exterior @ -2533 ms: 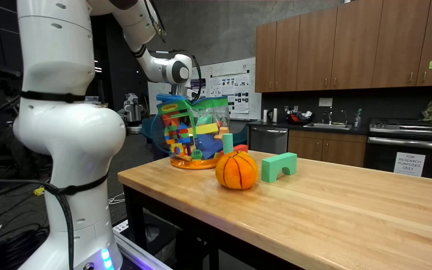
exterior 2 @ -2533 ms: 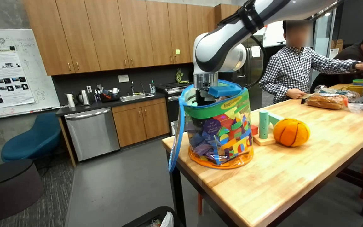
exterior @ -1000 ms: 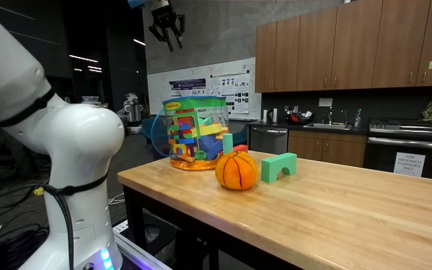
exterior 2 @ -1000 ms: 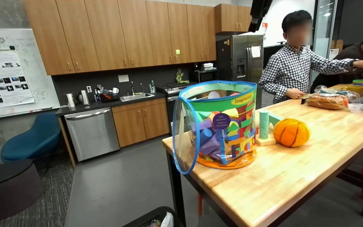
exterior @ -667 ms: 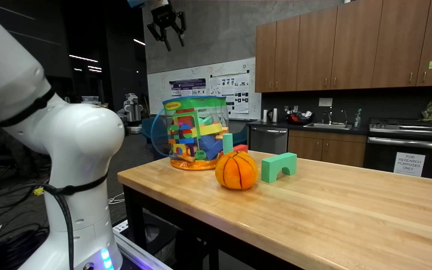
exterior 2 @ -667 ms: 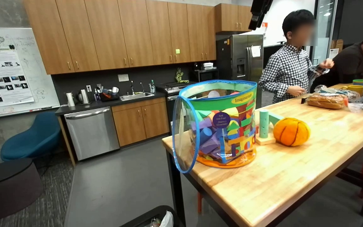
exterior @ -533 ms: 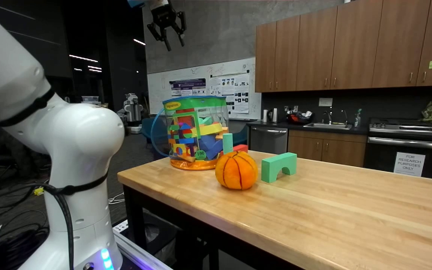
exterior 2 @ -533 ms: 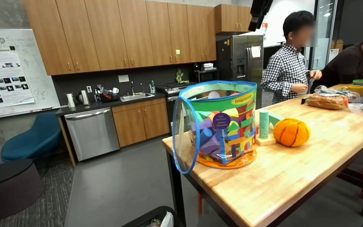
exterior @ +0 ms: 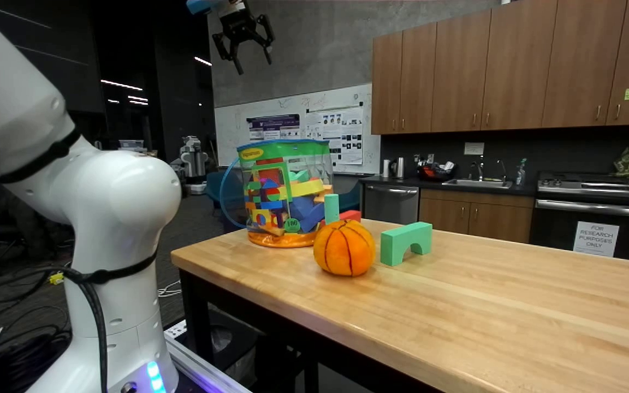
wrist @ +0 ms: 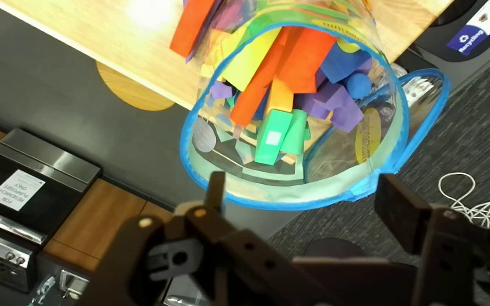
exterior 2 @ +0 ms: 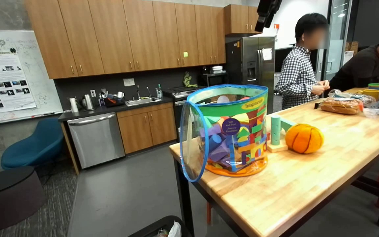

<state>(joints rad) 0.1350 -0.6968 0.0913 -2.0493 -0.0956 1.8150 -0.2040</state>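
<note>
High above one end of the wooden table point(exterior: 484, 316), I have the gripper point(exterior: 254, 66) hanging in the air. Its two fingers point(wrist: 216, 191) stand well apart from each other, which I can see both in the wrist view and in an exterior view. Nearest to it is a transparent bag point(exterior 2: 231, 126) of toy blocks point(wrist: 306, 61); it stands upright near the corner of the table, lower than the gripper and well apart from it. The mouth of the bag is open upwards, and its round lid point(exterior 2: 193, 141) with blue rim hangs down at the side, by the table edge. Looking down into the bag from the wrist, I find a bright green block point(wrist: 273, 136) with a white square on it, just beside a green cylinder point(wrist: 294, 131); near these two lie orange-red, yellow, blue and purple ones. Close to the bag, both exterior views show me a light green column point(exterior 2: 275, 130) standing upright, then an orange ball point(exterior: 344, 248) with dark lines, and near the ball a green arch point(exterior: 406, 237). Beyond the table stands a person in a checked shirt point(exterior 2: 296, 75).
</note>
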